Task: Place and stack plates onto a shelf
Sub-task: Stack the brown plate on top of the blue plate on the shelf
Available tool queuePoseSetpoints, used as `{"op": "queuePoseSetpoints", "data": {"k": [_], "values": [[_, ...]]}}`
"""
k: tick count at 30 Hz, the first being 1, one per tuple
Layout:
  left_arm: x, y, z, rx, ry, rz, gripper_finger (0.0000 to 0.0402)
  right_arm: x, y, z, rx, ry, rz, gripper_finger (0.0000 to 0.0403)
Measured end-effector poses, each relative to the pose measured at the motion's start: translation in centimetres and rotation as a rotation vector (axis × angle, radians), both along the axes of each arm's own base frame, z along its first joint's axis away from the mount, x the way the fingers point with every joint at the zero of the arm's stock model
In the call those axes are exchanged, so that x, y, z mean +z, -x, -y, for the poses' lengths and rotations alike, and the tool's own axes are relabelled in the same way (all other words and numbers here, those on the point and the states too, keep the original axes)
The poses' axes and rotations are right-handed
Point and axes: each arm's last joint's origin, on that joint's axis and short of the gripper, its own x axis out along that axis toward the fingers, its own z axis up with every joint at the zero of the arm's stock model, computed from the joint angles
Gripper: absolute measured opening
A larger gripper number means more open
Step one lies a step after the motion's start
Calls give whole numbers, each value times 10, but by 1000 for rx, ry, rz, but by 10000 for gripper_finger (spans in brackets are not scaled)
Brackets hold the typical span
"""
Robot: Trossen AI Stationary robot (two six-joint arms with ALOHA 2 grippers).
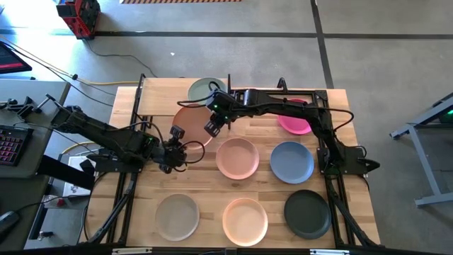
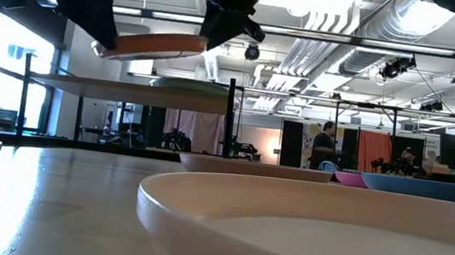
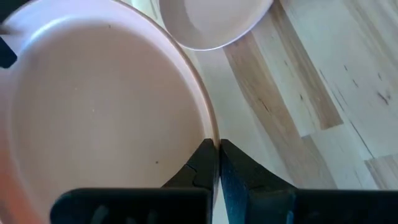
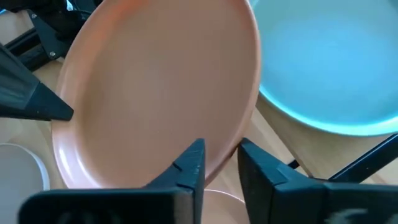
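Between the two grippers hangs a salmon plate (image 1: 191, 122), lifted clear of the tabletop and higher than the shelf (image 1: 159, 101), which I take to be why both arms are on it: a handover or a shared carry toward the board.

The left gripper (image 3: 217, 163) has its fingers pinched tight on the plate's rim, the edge running right between them. That thin-edge pinch keeps the plate flat but gives little leverage, so it looks like a hold that wants support from the opposite side.

The right gripper (image 4: 219, 163) sits at the opposite rim, its fingers straddling the edge with a gap showing on the outer side; I cannot tell whether they have bitten yet. Just beyond it, on the shelf, rests the pale green plate (image 1: 206, 89), the likely base for the stack.

Below the left gripper lies a greyish-beige plate (image 3: 211, 22) on the table (image 3: 323, 93). Further from the right gripper, toward its own base, the magenta plate (image 1: 294, 122), slate blue plate (image 1: 291, 161) and dark charcoal plate (image 1: 307, 214) wait their turn.
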Motion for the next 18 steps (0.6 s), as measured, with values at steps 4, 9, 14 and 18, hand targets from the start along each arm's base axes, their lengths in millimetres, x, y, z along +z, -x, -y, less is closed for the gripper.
{"op": "queuePoseSetpoints", "data": {"k": [4,9,14,18], "values": [[0,0,0,-1,2,1,1,0,0,0,-3,-1,2,22],[0,-1,0,-3,3,5,1,0,0,0,-13,-7,5,6],[1,-2,1,-3,7,17,1,0,0,0,-12,-8,2,3],[1,-2,1,0,12,27,1,-1,1,0,-16,1,-9,2]]}}
